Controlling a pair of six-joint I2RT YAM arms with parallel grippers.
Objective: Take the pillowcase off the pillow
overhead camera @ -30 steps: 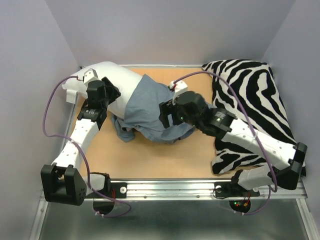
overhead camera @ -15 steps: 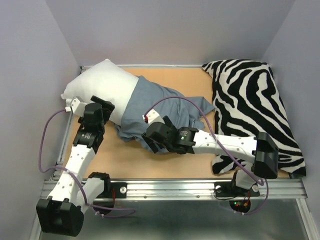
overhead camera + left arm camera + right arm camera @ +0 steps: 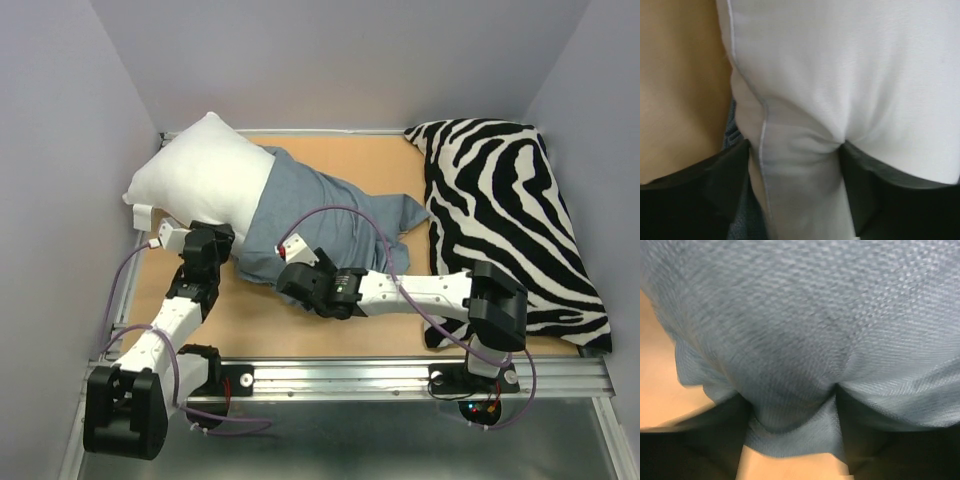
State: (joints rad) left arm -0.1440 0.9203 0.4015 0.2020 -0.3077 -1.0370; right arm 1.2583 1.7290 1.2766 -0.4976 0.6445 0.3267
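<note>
The white pillow (image 3: pixel 205 175) lies at the back left, its right part inside the dusty-blue pillowcase (image 3: pixel 330 215). My left gripper (image 3: pixel 213 248) sits at the pillow's near edge. In the left wrist view a fold of pillow (image 3: pixel 840 75) fills the gap of the left gripper (image 3: pixel 795 165), pinched between both fingers, with a sliver of pillowcase (image 3: pixel 735 135) at the left. My right gripper (image 3: pixel 290 277) is at the pillowcase's near hem. In the right wrist view a plump fold of pillowcase (image 3: pixel 815 305) sits squeezed in the right gripper (image 3: pixel 790 410).
A black-and-white zebra-print cushion (image 3: pixel 510 200) covers the right side of the table (image 3: pixel 300 325), under the right arm. Grey walls close in the left, back and right. A metal rail (image 3: pixel 400 372) runs along the near edge.
Both arms drew back toward the near edge, the grippers going from on top of the pillow down to its near side. The pillow's white end now shows in full.
</note>
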